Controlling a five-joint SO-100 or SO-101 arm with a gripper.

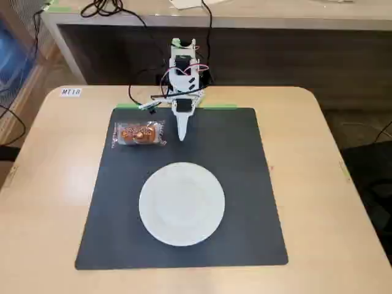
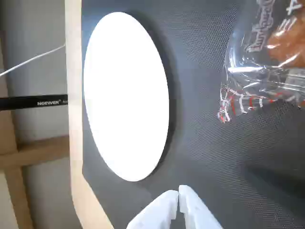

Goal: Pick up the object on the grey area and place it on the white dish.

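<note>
A small clear snack packet (image 1: 139, 133) with an orange-brown pastry and red print lies on the dark grey mat (image 1: 239, 184), near its far left corner in the fixed view. The wrist view shows the packet (image 2: 267, 71) at the upper right. The round white dish (image 1: 182, 203) rests empty on the mat's middle front; it fills the left of the wrist view (image 2: 125, 95). My white gripper (image 1: 182, 135) hangs shut at the mat's far edge, right of the packet and apart from it. Its fingertips (image 2: 179, 195) meet with nothing between them.
The mat lies on a light wooden table (image 1: 49, 184) with rounded corners. Green tape (image 1: 217, 106) marks the mat's far edge beside the arm's base (image 1: 184, 67). Cables (image 1: 138, 98) trail behind the base. A low wooden bench (image 1: 257, 15) stands beyond the table.
</note>
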